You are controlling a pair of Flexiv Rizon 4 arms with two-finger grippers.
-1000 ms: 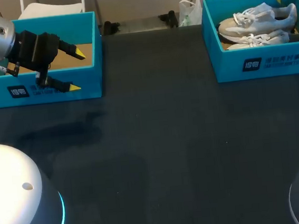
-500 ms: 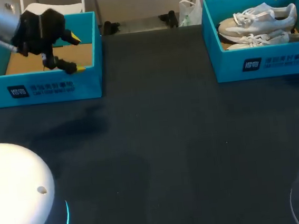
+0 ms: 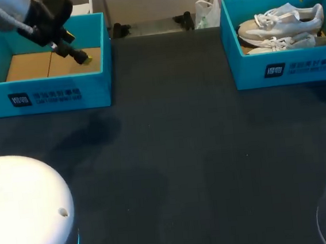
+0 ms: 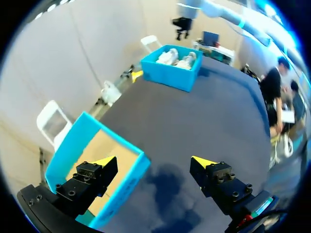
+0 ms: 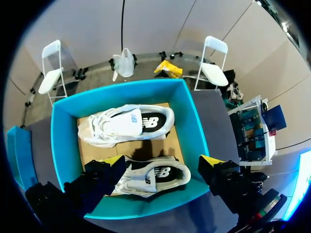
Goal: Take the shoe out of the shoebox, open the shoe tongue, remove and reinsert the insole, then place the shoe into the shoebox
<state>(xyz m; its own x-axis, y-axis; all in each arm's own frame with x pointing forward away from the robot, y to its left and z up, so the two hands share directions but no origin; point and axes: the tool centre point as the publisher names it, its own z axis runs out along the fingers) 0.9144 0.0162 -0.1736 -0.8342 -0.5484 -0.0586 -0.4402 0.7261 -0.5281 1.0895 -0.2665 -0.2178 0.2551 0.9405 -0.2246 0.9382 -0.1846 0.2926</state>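
Note:
Two white sneakers lie side by side in the blue shoebox at the table's far right. In the right wrist view the far shoe and the near shoe rest on the cardboard floor, both upright. My right gripper hangs open above the near shoe, touching nothing. My left gripper is open and empty over the other blue box at the far left. In the left wrist view one of my left gripper's fingers is above that box, the other above the dark table.
The left box holds only its cardboard floor. Dark tabletop spreads between and in front of the boxes. The arms' rounded bases sit at the near corners. A white bag sits just behind the table's edge.
My left gripper rose from in front of the left box's front wall and swung back over the box. The shoes have not moved.

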